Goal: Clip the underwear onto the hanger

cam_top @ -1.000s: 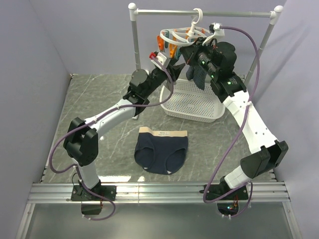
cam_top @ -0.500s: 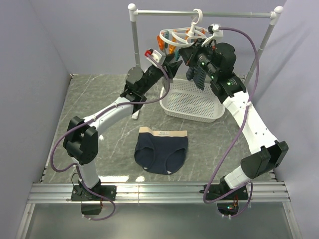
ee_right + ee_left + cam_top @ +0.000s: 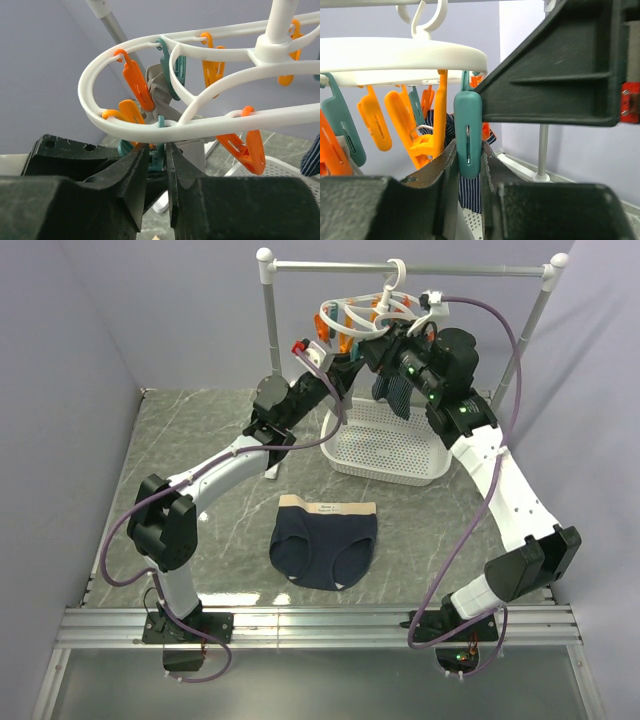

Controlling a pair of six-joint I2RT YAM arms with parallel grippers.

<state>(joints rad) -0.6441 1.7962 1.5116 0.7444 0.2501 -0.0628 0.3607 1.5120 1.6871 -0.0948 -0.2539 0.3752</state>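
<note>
Two grippers are raised to the hanger (image 3: 362,312) at the far side of the table (image 3: 200,440). In the left wrist view, the left gripper (image 3: 468,151) is seen closed against the sides of a teal clothespin (image 3: 468,125), which hangs upright between the jaws with its long axis vertical. In the right wrist view, the right gripper (image 3: 157,150) is held just beneath the hanger's white loop, its jaws parted by only a narrow gap in which another teal clothespin (image 3: 161,121) is seen; whether that pin is pinched or merely flanked cannot be told. The hanger is hung by its top hook from the grey rail (image 3: 420,267), hook pointing up and loop lying roughly level, with orange and teal pins dangling from it all round. A navy pinstriped cloth (image 3: 398,392) is clipped below it, over the white basket (image 3: 385,450). The underwear (image 3: 325,545) is not on the hanger: it is spread flat on the table nearer the arm bases, well apart from both grippers. Its beige waistband (image 3: 328,507) is turned toward the basket and runs left to right, forming the long axis, while the dark crotch end is pointed toward the arm bases.
</note>
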